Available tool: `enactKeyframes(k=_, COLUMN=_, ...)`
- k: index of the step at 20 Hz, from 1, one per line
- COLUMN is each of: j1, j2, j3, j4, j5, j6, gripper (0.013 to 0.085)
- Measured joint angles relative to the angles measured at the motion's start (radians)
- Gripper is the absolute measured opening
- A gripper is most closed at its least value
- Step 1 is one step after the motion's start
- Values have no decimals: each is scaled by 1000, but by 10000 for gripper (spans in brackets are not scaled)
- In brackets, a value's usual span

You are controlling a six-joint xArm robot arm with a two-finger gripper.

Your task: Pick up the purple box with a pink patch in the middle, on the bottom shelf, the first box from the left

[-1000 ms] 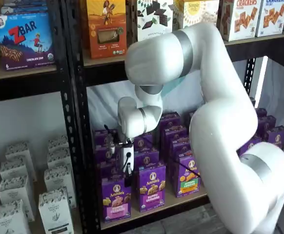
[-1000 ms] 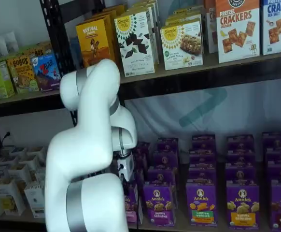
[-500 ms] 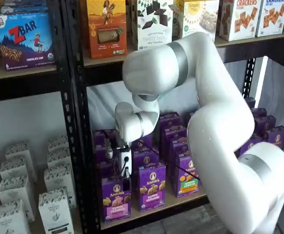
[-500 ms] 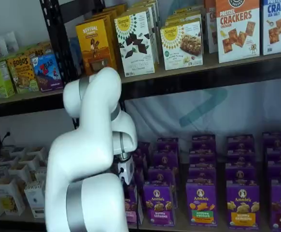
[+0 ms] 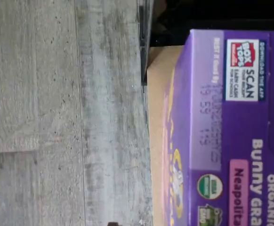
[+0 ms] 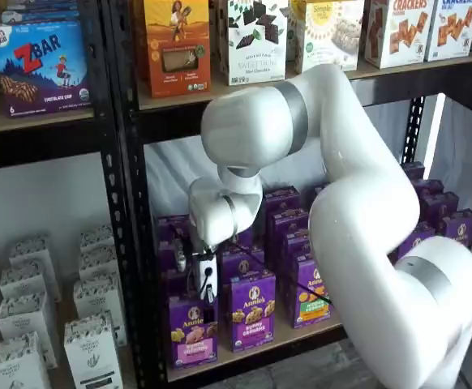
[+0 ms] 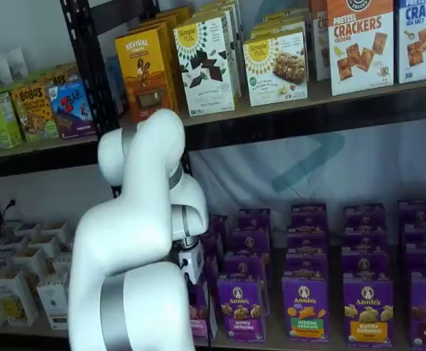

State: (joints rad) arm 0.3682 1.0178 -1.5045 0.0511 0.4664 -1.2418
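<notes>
The purple box [image 6: 193,332] with its pink label band stands upright at the front left of the bottom shelf [image 6: 301,339]. My gripper [image 6: 205,293] hangs close beside it; it is open and holds nothing. In the wrist view the purple box [image 5: 231,132] shows close up from above, with its pink patch and the tan edge of the bottom shelf [image 5: 156,117] beside it. In a shelf view my arm hides most of the purple box [image 7: 200,311], and the gripper [image 7: 193,272] shows only partly.
More purple cartons [image 6: 252,312] stand in rows to the right, one with a green label [image 6: 309,304]. A black rack post [image 6: 130,243] rises close on the left, with white cartons [image 6: 90,348] beyond it. The upper board [image 6: 171,97] is overhead. Grey floor [image 5: 57,117] lies below.
The arm has shifted slightly left and lower, bringing the gripper closer to the front-left purple box. The boxes have not moved.
</notes>
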Motion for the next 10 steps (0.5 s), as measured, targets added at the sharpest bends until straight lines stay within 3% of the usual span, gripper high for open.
enactKeyframes(k=10, j1=1, j2=32, j3=-27, j4=-1, j5=3, j6=1, gripper=850)
